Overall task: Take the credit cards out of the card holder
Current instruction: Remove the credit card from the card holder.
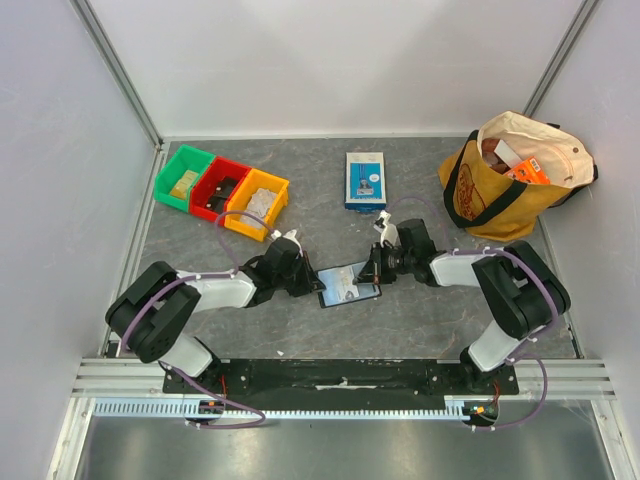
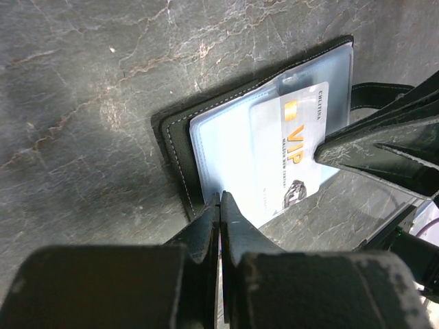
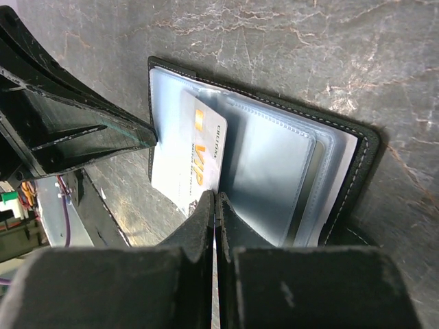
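The card holder (image 1: 349,284) lies open on the dark table between my two arms, black rim (image 2: 171,137) round bluish plastic pockets (image 3: 274,171). A white credit card (image 2: 295,137) with orange "VIP" lettering sticks partway out of a pocket, also in the right wrist view (image 3: 192,157). My left gripper (image 1: 318,284) is shut, its tips (image 2: 219,199) down on the holder's left edge. My right gripper (image 1: 373,272) is shut, its tips (image 3: 215,197) touching the card's edge. I cannot tell whether it pinches the card. Other cards are hidden.
Green (image 1: 184,178), red (image 1: 220,187) and yellow (image 1: 258,203) bins stand at the back left. A blue-and-white box (image 1: 365,180) is at the back centre. A yellow tote bag (image 1: 510,175) with goods stands at the back right. White walls enclose the table.
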